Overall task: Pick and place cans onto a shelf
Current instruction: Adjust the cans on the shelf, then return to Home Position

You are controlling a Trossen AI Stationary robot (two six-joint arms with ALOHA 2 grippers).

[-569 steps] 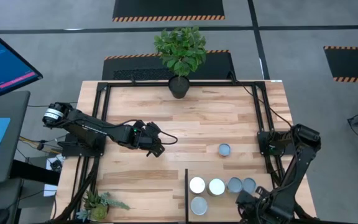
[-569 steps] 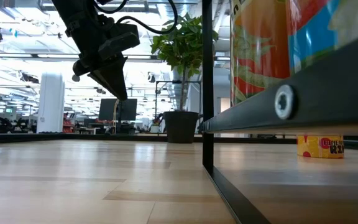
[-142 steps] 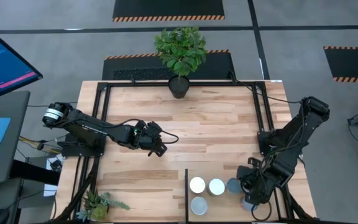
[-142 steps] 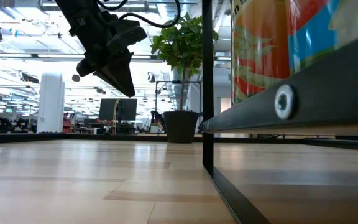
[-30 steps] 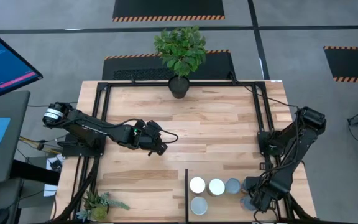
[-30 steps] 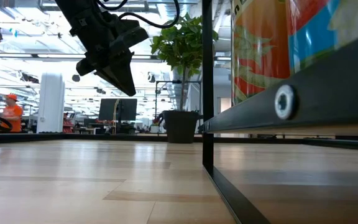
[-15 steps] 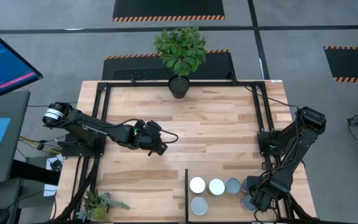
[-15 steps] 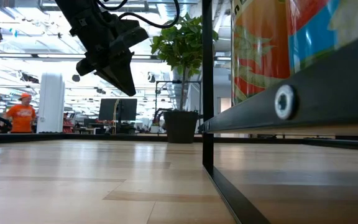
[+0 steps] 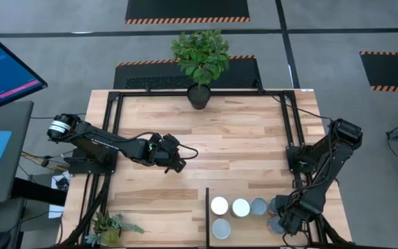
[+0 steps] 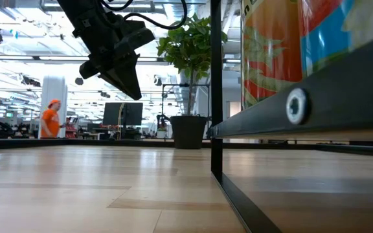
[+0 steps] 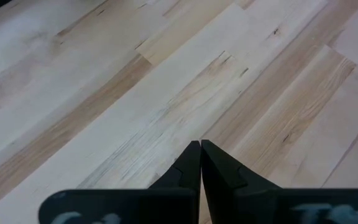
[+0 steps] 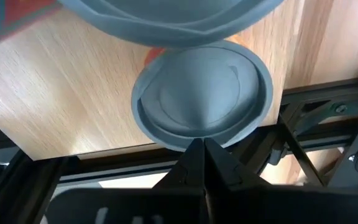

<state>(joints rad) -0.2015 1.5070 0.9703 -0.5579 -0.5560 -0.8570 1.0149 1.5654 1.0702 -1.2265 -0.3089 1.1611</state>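
Fingers of the left gripper (image 9: 179, 167) are pressed together, empty, hovering above the bare desk (image 9: 220, 138). Six cans (image 9: 241, 207) sit on the shelf (image 9: 254, 238) at the near right. The right gripper (image 9: 282, 223), fingers clenched on nothing, hangs above a blue-lidded can (image 12: 202, 96).

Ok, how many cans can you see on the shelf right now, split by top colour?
White-topped cans: 2
Grey-blue-topped cans: 3
Silvery-topped can: 1
Total: 6 in the high view, all on the shelf; the right arm covers part of it and may hide more.
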